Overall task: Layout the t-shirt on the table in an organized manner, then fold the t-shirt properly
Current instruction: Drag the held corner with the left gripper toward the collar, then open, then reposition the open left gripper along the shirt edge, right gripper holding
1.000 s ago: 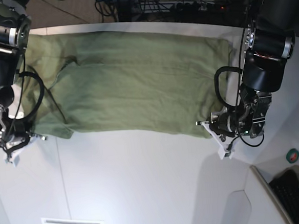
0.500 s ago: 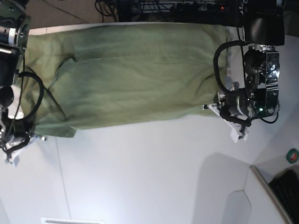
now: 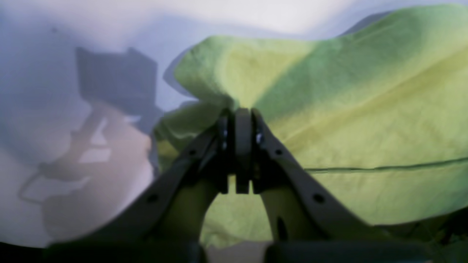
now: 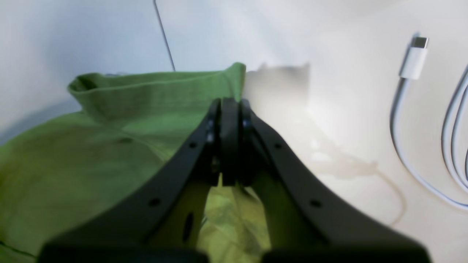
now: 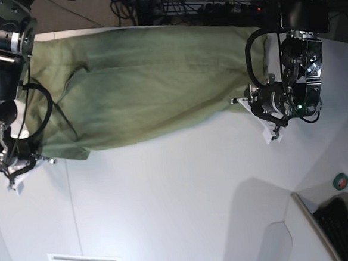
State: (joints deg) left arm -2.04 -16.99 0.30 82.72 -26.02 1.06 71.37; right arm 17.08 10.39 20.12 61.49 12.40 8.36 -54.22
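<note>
While both sets of jaws pinch opposite corners of the t-shirt [image 5: 141, 85], it stretches across the table [image 5: 168, 214]; soft, light cotton will likely sag and wrinkle, so hem corners suit gripping best.

white USB cable [image 4: 409, 109], black keyboard [image 5: 342, 229], green tape roll [image 5: 341, 182]

White tabletop carrying a spread green shirt

The large smooth white table [image 5: 167, 208] is bearing an olive-green cotton t-shirt [image 5: 147, 84] that is lying stretched along its far edge, while a white charging cable [image 4: 413, 120] is lying just beside the shirt's corner.
</note>
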